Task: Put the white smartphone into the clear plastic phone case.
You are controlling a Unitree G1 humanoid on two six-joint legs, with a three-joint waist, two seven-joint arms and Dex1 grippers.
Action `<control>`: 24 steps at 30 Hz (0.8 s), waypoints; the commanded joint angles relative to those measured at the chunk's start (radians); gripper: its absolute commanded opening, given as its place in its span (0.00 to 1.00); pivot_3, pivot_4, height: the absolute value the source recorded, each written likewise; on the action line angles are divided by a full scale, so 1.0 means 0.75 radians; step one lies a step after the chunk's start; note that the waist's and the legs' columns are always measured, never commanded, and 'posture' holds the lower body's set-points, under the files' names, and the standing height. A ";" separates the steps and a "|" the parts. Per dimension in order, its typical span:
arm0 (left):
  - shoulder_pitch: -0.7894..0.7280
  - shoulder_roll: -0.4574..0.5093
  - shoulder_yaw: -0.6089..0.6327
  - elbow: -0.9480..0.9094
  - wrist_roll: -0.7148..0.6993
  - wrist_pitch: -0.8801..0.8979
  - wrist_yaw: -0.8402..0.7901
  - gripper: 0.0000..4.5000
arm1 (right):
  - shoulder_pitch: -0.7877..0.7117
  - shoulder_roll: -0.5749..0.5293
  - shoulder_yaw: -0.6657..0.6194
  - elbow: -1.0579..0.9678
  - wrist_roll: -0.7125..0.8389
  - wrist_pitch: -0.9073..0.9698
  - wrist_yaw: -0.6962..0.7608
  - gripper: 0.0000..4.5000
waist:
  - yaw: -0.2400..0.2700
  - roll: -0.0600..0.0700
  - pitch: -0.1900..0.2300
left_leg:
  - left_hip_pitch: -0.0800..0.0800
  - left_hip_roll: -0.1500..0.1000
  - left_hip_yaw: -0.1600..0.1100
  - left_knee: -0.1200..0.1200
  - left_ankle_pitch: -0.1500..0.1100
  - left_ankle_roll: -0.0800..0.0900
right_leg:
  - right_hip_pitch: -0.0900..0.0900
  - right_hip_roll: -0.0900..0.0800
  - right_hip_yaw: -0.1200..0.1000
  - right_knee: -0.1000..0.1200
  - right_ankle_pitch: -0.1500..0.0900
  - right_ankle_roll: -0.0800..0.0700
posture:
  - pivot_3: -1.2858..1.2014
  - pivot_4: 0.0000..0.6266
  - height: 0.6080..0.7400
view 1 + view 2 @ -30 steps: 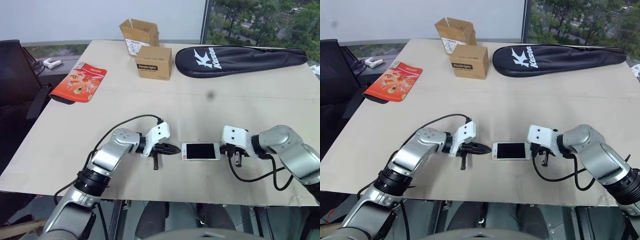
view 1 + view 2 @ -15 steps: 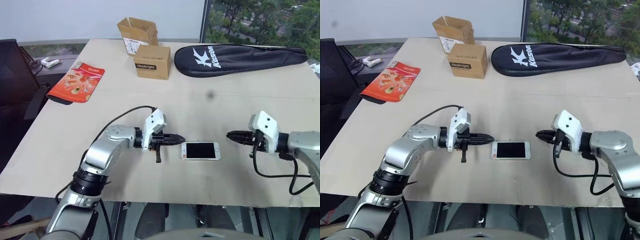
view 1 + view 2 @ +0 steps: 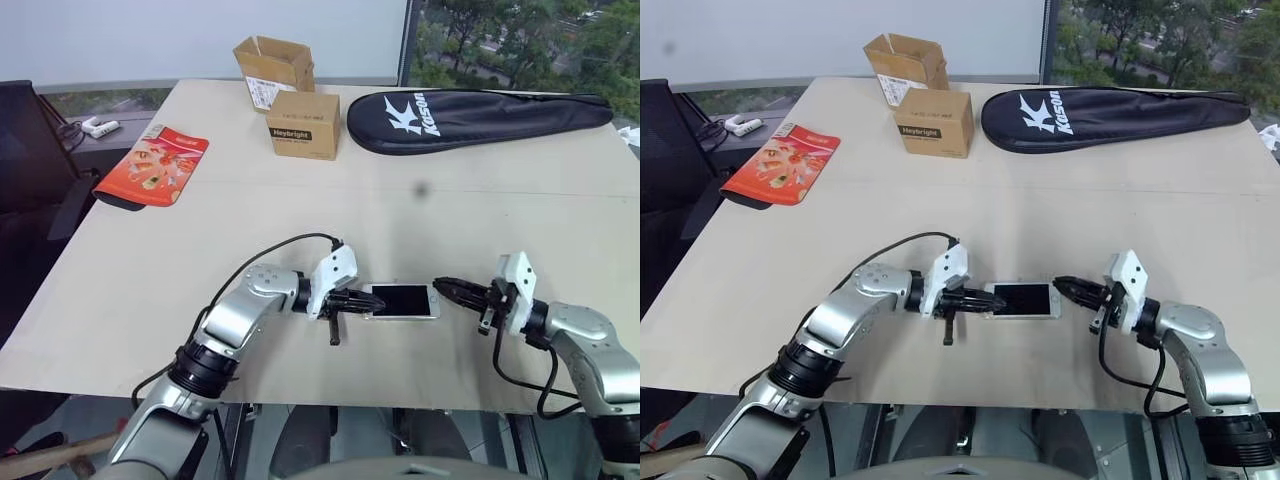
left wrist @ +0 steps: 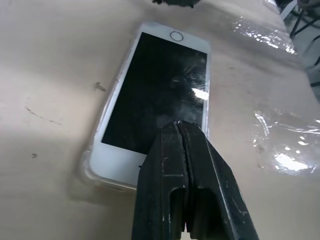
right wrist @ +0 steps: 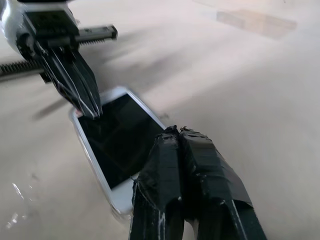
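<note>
I see my left end effector, black fingers pinched together, tips over the near end of the slim white smartphone lying screen-up in its clear plastic phone case on the beige tabletop. My right end effector, likewise closed and empty, points at the phone's other end.

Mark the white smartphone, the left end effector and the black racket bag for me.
white smartphone (image 3: pixel 401 301): left eye view, middle of its black screen.
left end effector (image 3: pixel 380 303): left eye view, at the closed fingertips.
black racket bag (image 3: pixel 480 117): left eye view, middle of the cover.
</note>
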 commanded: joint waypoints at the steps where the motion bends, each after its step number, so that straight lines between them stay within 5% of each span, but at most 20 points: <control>1: 0.009 0.009 -0.025 0.028 0.044 -0.003 0.018 0.00 | -0.002 -0.015 0.054 0.066 -0.036 -0.070 0.040 0.03 | 0.000 0.000 0.000 | 0.000 0.000 0.000 0.000 0.000 0.000 | 0.000 0.000 0.000 0.000 0.000 0.000 | 0.52 0.24 1.00; 8: 0.017 0.013 -0.029 0.021 0.054 -0.012 0.024 0.00 | -0.032 -0.127 0.217 0.173 -0.233 -0.077 0.029 0.03 | -0.014 -0.001 -0.006 | 0.004 0.000 0.000 0.000 0.000 0.000 | 0.003 0.000 0.000 0.000 -0.003 -0.005 | 0.52 0.24 1.00; 20: 0.008 -0.002 -0.029 0.041 0.080 -0.041 0.023 0.00 | -0.086 -0.299 0.481 -0.030 -0.422 0.357 -0.094 0.03 | -0.015 -0.015 -0.040 | 0.008 0.000 -0.006 0.000 0.000 0.000 | 0.008 -0.001 -0.001 -0.001 -0.004 -0.005 | 0.52 0.24 1.00; 24: 0.009 -0.003 -0.029 0.041 0.085 -0.043 0.021 0.00 | -0.100 -0.265 0.456 -0.103 -0.355 0.367 -0.106 0.03 | -0.015 -0.019 -0.043 | 0.012 0.002 -0.007 -0.001 0.000 0.000 | 0.010 -0.001 -0.002 -0.002 -0.007 0.000 | 0.52 0.24 1.00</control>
